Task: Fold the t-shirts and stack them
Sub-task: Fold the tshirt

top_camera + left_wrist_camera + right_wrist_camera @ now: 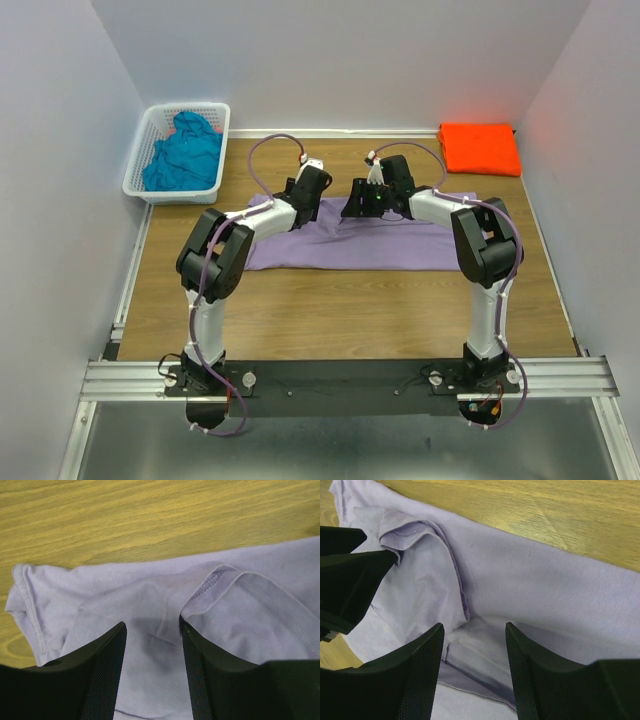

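Note:
The lavender t-shirt [370, 245] lies flattened on the wooden table, partly folded into a long band. My left gripper [303, 208] hovers over its far left part, jaws open [152, 625], with a sleeve fold [215, 587] just beyond the fingertips and only flat cloth between them. Beside it, my right gripper [352, 207] is also open [474, 627] over a layered fold and hem [462, 597]. The left gripper's fingers [350, 580] show at the left of the right wrist view. A folded orange t-shirt [480, 148] rests at the back right. The teal t-shirt [185, 150] is crumpled in the basket.
A white lattice basket [137, 165] stands at the back left, against the wall. Pale walls enclose the table on three sides. Bare wood [350, 310] lies between the lavender shirt and the arm bases.

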Motion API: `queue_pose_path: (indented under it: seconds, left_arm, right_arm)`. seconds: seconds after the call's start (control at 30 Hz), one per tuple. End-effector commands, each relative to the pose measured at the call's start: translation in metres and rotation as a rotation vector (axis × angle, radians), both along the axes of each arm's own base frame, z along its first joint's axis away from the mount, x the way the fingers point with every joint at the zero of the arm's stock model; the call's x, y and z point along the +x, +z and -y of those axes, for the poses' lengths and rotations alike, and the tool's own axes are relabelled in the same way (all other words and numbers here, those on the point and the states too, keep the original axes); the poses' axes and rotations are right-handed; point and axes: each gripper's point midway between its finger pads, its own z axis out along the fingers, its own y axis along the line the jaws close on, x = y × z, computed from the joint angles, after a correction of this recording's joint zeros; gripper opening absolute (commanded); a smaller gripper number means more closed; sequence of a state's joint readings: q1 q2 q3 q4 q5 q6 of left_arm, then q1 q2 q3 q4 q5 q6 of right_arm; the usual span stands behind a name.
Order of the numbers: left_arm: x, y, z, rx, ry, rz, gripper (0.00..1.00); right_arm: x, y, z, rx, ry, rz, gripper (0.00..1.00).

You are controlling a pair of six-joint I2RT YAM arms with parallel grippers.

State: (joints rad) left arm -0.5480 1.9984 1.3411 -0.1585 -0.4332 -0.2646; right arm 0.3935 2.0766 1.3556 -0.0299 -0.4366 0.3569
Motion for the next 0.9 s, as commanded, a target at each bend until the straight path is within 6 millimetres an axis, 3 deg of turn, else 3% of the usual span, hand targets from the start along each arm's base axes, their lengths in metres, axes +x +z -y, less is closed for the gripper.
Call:
queue_pose_path:
  seconds: [0.0,0.43,0.7,0.87]
  left_arm:
    - [0.011,0.002,0.01,0.007,-0.038,0.027,0.56]
    - [0.008,0.01,0.026,-0.011,-0.124,0.039,0.56]
    - [0.011,0.003,0.014,0.043,-0.083,0.038,0.55]
    - [0.012,0.001,0.011,0.063,-0.071,0.041,0.45]
  right_arm:
    - [-0.001,0.001,-0.005,0.009,0.025,0.017,0.59]
    - [0.0,0.001,-0.008,0.017,0.031,0.014,0.59]
    - [0.0,-0.001,-0.008,0.019,0.031,0.01,0.59]
    - [0.0,-0.001,-0.009,0.021,0.034,0.007,0.59]
